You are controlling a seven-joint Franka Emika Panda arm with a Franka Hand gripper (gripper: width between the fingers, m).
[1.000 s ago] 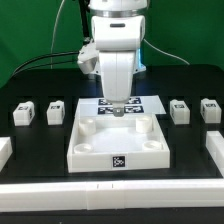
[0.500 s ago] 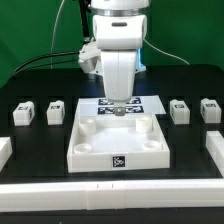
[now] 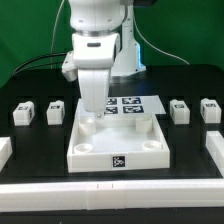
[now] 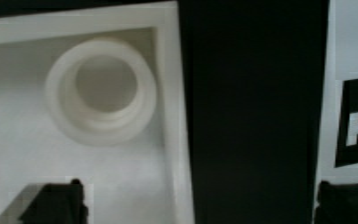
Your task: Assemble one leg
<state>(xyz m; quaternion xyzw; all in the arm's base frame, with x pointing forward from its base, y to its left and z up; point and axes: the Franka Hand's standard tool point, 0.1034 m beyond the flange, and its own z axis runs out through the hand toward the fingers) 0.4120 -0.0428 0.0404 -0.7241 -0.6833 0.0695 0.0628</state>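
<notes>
Four small white legs with tags stand in a row on the black table: two at the exterior view's left [image 3: 24, 112] [image 3: 56, 111] and two at its right [image 3: 179, 109] [image 3: 209, 108]. My gripper [image 3: 92, 113] hangs over the far left corner of the large white tray [image 3: 118, 150], well apart from every leg. In the wrist view the gripper [image 4: 202, 205] is open and empty. Its dark fingertips [image 4: 51, 203] straddle the tray's edge beside a round corner socket [image 4: 101, 88]. No leg shows in the wrist view.
The marker board [image 3: 128, 103] lies behind the tray and shows at the wrist view's edge [image 4: 357, 120]. White rails stand at the table's left [image 3: 5, 150] and right [image 3: 214, 150] sides, and a long white bar [image 3: 110, 202] runs along the front.
The arm has swung toward the exterior view's left, from above the marker board's middle to the tray's far left corner. The legs and tray have not moved.
</notes>
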